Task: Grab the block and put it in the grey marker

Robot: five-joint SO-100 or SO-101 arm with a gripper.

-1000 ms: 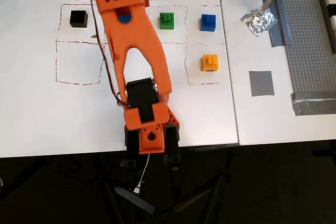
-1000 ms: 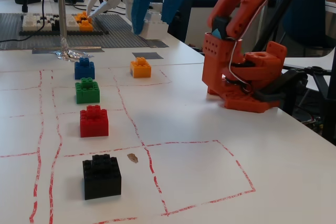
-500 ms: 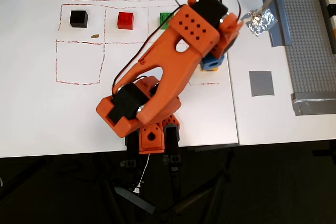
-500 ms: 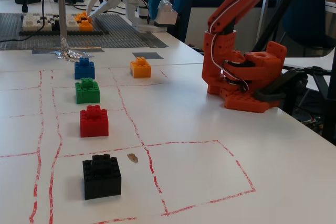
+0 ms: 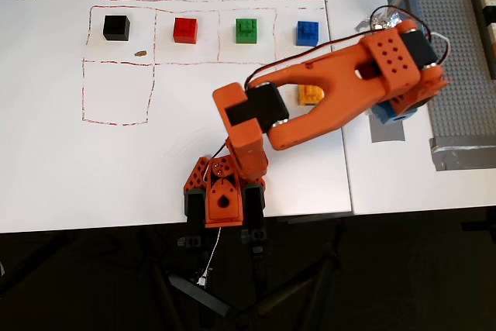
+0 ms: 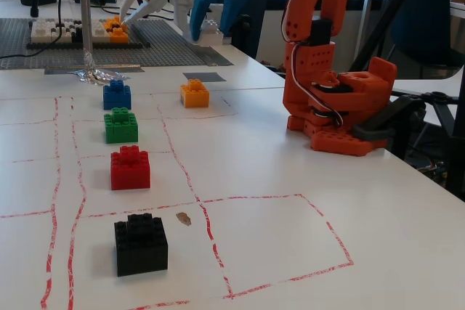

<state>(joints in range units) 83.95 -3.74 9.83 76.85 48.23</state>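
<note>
The carry is the step in hand, and it looks close to its end. In the fixed view the blue jaws are closed narrowly on the block (image 6: pixel 209 32), the small white brick, which hangs clear of the table (image 6: pixel 305 201) at about 12 o'clock from the grey marker (image 6: pixel 203 76), with open air between the two. In the overhead view the orange arm (image 5: pixel 325 87) reaches out toward 2 o'clock from its base (image 5: pixel 224 195). Its wrist hides the block altogether, and only the 6 o'clock part of the grey marker (image 5: pixel 387 130) shows from under it. So the grasp seems done and the placing not yet done. The next move calls for a straight descent onto the patch, perhaps with a small correction first. Neither view shows plainly whether the brick is centred over the marker or sits a little toward the far edge. The jaws should part only once the brick's underside meets the tape, or it may tip or bounce off the patch. The orange-yellow brick (image 6: pixel 194 94) stands near the marker, at about 7 o'clock from it in the fixed view, so the descent and the retreat should keep away from that side.
</note>
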